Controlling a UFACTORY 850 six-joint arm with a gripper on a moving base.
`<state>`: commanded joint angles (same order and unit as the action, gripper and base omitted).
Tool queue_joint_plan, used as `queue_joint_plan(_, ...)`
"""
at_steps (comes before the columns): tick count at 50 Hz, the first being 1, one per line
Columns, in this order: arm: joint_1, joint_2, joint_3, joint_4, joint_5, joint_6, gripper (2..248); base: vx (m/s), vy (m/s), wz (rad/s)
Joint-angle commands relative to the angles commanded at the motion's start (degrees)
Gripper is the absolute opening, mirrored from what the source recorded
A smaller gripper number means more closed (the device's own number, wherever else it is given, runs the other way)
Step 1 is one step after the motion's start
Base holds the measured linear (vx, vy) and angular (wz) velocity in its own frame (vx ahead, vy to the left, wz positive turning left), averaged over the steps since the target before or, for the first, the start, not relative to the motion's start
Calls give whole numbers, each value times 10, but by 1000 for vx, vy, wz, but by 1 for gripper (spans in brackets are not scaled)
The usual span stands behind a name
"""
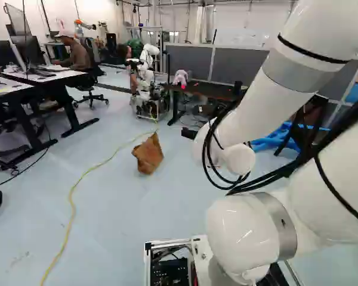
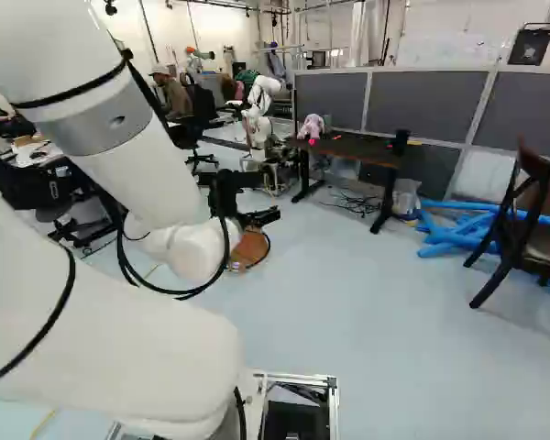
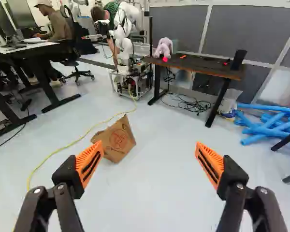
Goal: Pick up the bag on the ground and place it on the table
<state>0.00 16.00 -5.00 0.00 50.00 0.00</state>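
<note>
While the gripper [image 3: 149,147] stands wide open and empty, a brown paper bag [image 3: 117,141] sits on the floor [image 3: 150,193], ahead of one finger and beside a yellow cable [image 1: 73,208]. It looks light, soft and easily crushed or torn, though its contents are hidden; a gentle pinch across the peaked upper part would probably hold best.

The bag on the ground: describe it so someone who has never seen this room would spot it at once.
Find the dark table with the pink plush toy on it. On the pale floor nearer the robot, beside the yellow cable, is the bag: crumpled brown paper, angular, unlike the thin cable or the blue tubes.
</note>
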Motion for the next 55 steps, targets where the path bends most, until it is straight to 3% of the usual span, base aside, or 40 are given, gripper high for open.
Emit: queue_joint_plan(55, 0, 0, 0, 0, 0, 0, 247, 3, 0, 0)
